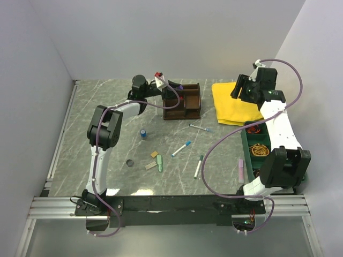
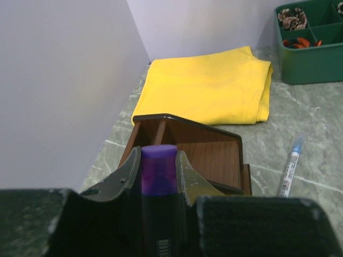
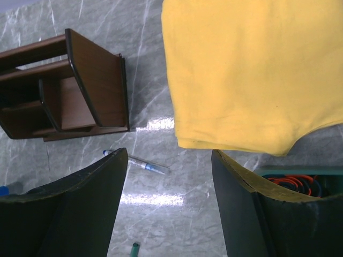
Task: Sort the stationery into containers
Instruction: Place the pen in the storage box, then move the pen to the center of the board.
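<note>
Left gripper [image 2: 159, 160] — clenched on a purple marker [image 2: 158, 171], poised over the wooden organiser [image 2: 214, 155], apparently at its rear compartments; arm stretched far forward. Centre: blue-capped bottle [image 1: 143, 133], erasers [image 1: 155, 160] and pens [image 1: 181, 148] lie loose on the table [image 1: 107, 101]. Right gripper [image 3: 169, 153] — fingers spread, grasping nothing, wrist slanted over the yellow cloth's [image 3: 241, 69] near edge, beside the green tray [image 1: 247, 140].
</note>
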Robot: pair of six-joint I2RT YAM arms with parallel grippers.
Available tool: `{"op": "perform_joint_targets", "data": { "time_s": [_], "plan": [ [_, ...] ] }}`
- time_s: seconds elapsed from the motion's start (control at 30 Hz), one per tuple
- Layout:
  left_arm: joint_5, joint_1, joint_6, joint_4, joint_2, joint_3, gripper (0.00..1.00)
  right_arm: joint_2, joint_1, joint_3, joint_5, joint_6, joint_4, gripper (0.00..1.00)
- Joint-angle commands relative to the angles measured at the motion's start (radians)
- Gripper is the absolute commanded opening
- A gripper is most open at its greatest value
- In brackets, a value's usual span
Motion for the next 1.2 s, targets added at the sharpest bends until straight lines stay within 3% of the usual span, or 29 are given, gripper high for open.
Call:
{"op": "perform_joint_targets", "data": {
  "time_s": [0.0,0.07,0.1,0.2,0.3,0.53,0.83,0.93,0.97,1.1,1.17],
  "plan": [
    [0.05,0.011,0.051,-0.031,0.033,0.048,0.01,-0.011,0.014,-0.009,0.016,-0.017,0.025,0.72],
    [0.06,0.016,0.057,-0.05,0.045,0.07,0.06,-0.006,0.015,-0.012,0.015,-0.017,0.028,0.72],
    [0.063,0.017,0.056,-0.055,0.051,0.071,0.19,-0.003,0.015,-0.011,0.013,-0.015,0.025,0.72],
    [0.067,0.02,0.057,-0.045,0.035,0.061,0.38,0.006,0.017,0.0,0.006,-0.012,0.025,0.72],
    [0.06,0.019,0.085,-0.077,-0.019,0.041,0.49,0.011,0.017,0.012,0.0,-0.007,0.027,0.72],
    [0.038,0.004,0.104,-0.185,-0.203,-0.027,0.58,-0.029,0.014,-0.012,-0.054,0.003,0.008,0.73],
    [-0.164,-0.032,0.002,-0.564,-0.588,-0.252,0.75,-0.262,0.017,-0.282,0.009,0.065,-0.26,0.71],
    [-0.248,-0.036,-0.06,-0.668,-0.68,-0.341,0.89,-0.334,0.031,-0.356,0.052,0.057,-0.312,0.72],
    [-0.256,-0.036,-0.096,-0.688,-0.717,-0.363,0.99,-0.365,0.035,-0.379,0.074,0.042,-0.335,0.72],
    [-0.296,-0.056,-0.162,-0.716,-0.798,-0.485,0.99,-0.419,0.042,-0.408,0.096,0.028,-0.377,0.75],
    [-0.403,-0.108,-0.156,-0.746,-0.824,-0.547,0.99,-0.414,0.045,-0.399,0.055,-0.003,-0.372,0.76]
  ]
}}
